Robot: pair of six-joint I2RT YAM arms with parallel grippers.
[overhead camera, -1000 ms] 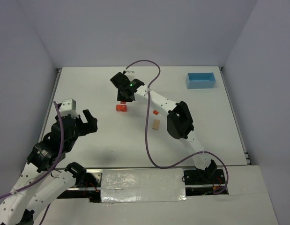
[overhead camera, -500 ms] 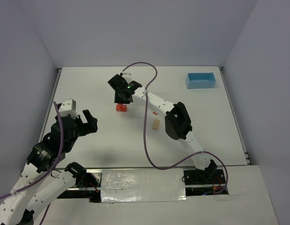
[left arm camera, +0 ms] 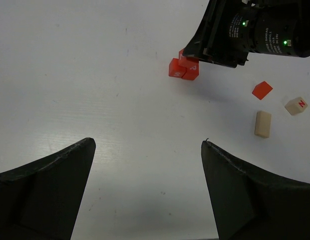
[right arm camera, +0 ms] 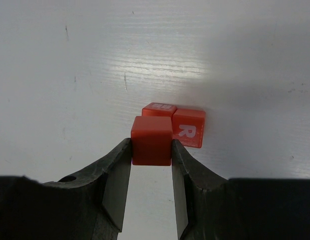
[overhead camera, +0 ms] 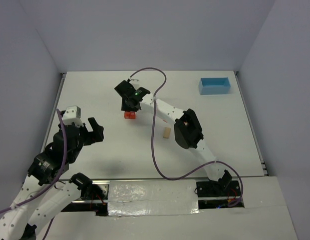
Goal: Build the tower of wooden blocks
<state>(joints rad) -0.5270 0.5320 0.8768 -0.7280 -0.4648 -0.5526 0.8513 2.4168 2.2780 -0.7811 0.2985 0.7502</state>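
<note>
My right gripper [right arm camera: 151, 146] pinches a red cube [right arm camera: 151, 137], probably light, stiff and slick, by flat opposite faces, close by the two side-by-side red cubes toward the tabletop's [overhead camera: 94, 90] far edge, while my left gripper [left arm camera: 147, 147] hangs open.

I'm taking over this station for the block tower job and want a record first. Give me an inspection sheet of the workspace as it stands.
Surface: white table, faint scuffs, no spills seen.
Job's things: two red cubes side by side, touching; third red cube held close by them; small red cube, tan N cube and tan oblong block lie apart, unstacked.
Clutter: blue tray at the far right.
Grippers: left gripper open, empty; right gripper shut on the third red cube.
Cables: purple cable loops over the table by the right arm; second purple cable on the left arm.
Surroundings: pale walls; silvery sheet and metal rails at the table's edges.
</note>
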